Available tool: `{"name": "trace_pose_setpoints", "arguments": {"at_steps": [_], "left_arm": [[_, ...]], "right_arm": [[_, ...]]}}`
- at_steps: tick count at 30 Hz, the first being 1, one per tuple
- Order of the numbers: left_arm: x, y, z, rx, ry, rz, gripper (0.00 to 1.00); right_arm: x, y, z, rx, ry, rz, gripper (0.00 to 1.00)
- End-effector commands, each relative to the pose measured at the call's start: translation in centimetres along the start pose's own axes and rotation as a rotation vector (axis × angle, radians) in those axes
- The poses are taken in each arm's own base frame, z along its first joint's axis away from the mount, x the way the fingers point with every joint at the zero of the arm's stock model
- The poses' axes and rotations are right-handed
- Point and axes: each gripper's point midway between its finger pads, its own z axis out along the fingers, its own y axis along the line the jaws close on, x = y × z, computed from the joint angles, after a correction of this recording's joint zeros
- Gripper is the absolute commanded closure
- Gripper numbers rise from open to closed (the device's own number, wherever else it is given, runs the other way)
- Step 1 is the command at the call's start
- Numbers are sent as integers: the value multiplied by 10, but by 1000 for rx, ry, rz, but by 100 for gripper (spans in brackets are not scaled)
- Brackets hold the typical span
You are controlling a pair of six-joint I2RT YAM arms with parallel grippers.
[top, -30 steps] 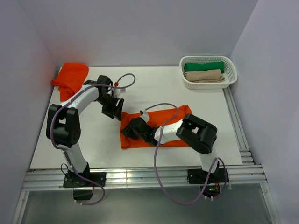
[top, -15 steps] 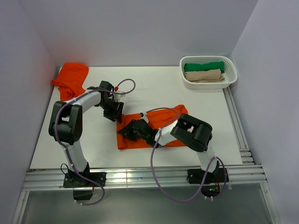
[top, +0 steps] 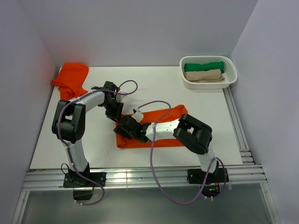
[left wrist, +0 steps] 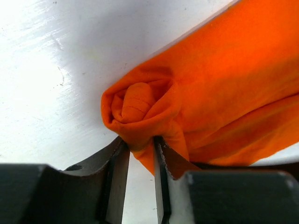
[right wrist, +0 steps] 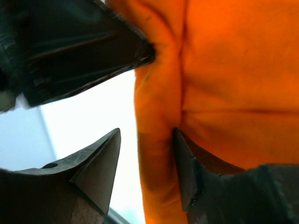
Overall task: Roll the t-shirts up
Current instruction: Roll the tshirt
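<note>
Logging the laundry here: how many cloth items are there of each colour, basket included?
Orange: 2, the t-shirt being rolled and the spare t-shirt at the far left corner
Green: 1, folded cloth in the basket
Tan: 1, rolled cloth
Total: 4

**Table layout, top external view**

One t-shirt [top: 159, 128] is spread at frame centre on the table [top: 154, 88], with both grippers met at its left end. A second t-shirt [top: 71, 78] is heaped in the upper left corner. A basket [top: 209, 71] holding folded cloths is placed at upper right.
</note>
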Motion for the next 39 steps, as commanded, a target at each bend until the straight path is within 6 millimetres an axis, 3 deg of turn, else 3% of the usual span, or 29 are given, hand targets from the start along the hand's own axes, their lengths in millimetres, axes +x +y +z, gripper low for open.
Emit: {"name": "trace_pose_setpoints", "arguments": {"at_steps": [1, 8, 9, 12, 17, 23, 27, 39], "left_arm": [[-14, 7, -5, -92, -40, 31, 70], [-12, 4, -8, -127, -22, 66, 70], [-13, 4, -9, -133, -23, 70, 70], [-13, 3, -9, -136, -16, 76, 70], [-13, 0, -11, -141, -6, 86, 70], [-14, -3, -13, -140, 3, 92, 70], [-14, -5, -13, -142, 8, 97, 71], [-16, -11, -12, -144, 16, 110, 70]], "right_arm": [[-17, -14, -31, 220, -118, -171, 42], [-25, -14, -62, 416, -182, -315, 41], [-28, 0, -65, 403, -197, -319, 41], [-33, 14, -72, 412, -264, -385, 41], [-30, 39, -62, 364, -297, -477, 51], [-21, 46, -39, 340, -294, -543, 58], [-16, 35, -24, 364, -284, -573, 58], [1, -6, -12, 459, -230, -591, 58]]}}
